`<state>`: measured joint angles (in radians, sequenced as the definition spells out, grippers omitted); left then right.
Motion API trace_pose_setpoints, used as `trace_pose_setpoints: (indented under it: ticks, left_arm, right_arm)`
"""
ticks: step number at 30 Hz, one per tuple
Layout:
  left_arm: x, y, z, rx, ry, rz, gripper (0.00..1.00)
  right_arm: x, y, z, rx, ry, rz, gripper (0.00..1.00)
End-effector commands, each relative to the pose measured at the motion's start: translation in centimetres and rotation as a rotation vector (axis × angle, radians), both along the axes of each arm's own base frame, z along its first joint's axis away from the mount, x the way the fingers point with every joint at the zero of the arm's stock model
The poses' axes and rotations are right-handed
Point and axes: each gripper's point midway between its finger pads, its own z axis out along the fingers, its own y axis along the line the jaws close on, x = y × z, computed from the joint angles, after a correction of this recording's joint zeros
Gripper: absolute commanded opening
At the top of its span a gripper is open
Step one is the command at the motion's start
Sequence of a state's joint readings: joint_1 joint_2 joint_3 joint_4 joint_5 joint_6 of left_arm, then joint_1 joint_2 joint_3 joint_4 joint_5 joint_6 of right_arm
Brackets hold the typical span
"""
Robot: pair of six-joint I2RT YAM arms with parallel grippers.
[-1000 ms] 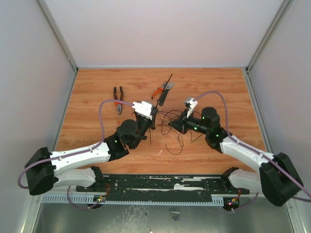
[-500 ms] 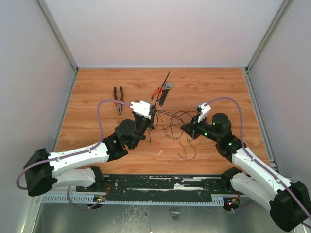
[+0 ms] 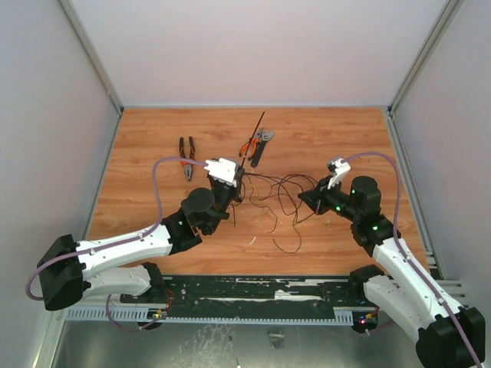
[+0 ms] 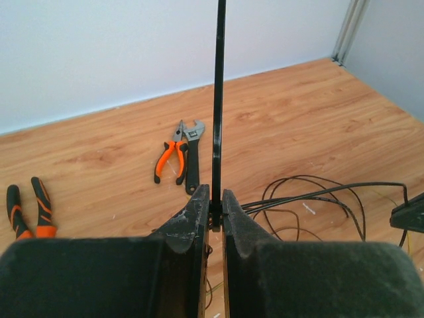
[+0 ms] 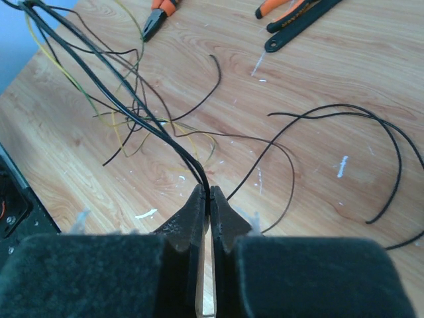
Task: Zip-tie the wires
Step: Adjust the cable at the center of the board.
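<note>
The zip tie (image 4: 218, 99) is a stiff black strip standing straight up out of my left gripper (image 4: 215, 202), which is shut on its lower end. From above, the zip tie (image 3: 255, 136) slants up and away from the left gripper (image 3: 237, 187) at table centre. The wires (image 3: 270, 186), thin black strands with loose loops, stretch from the left gripper to my right gripper (image 3: 301, 201). The right gripper (image 5: 209, 193) is shut on a bunch of black wires (image 5: 136, 109) that run taut to the upper left. More loops (image 5: 344, 112) lie on the wood.
Pliers with black and orange handles (image 3: 186, 157) lie at the back left. Orange-handled pliers (image 3: 248, 145) and a black wrench (image 3: 259, 147) lie just behind the zip tie. Grey walls enclose the wooden table (image 3: 153, 138) on three sides.
My right gripper has drawn back to the right with the wires in it, pulling the strands out long between the two grippers. The left gripper has hardly moved.
</note>
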<state>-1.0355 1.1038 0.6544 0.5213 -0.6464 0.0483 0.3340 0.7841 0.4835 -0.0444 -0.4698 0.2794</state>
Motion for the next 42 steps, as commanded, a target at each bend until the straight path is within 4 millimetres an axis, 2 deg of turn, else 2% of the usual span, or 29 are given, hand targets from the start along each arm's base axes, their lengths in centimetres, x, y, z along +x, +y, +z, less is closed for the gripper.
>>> trace_pose_setpoints:
  ticks: [1,15,27,33,38,42]
  left_arm:
    - [0.2,1.1,0.6,-0.024,-0.013,0.036,0.0]
    - [0.4,1.6,0.2,-0.024,-0.007,0.05,0.0]
    - [0.6,2.0,0.3,-0.026,-0.011,0.055,0.0]
    - [0.6,2.0,0.4,-0.03,-0.012,0.055,0.0]
    - [0.7,1.9,0.6,-0.032,-0.015,0.053,0.0]
    - [0.8,1.6,0.7,-0.034,-0.015,0.046,0.0]
  right_arm:
    - [0.6,-1.0,2.0,0.022,-0.023,-0.039,0.0]
    - [2.2,-5.7,4.4,0.068,-0.035,-0.227,0.0]
    - [3.1,-9.0,2.6,0.104,0.055,-0.34,0.0]
    - [3.3,-9.5,2.2,0.097,0.065,-0.358,0.0]
    - [2.8,-8.3,2.8,0.11,0.03,-0.273,0.0]
    - [2.8,-8.2,2.2,0.098,0.052,-0.263,0.0]
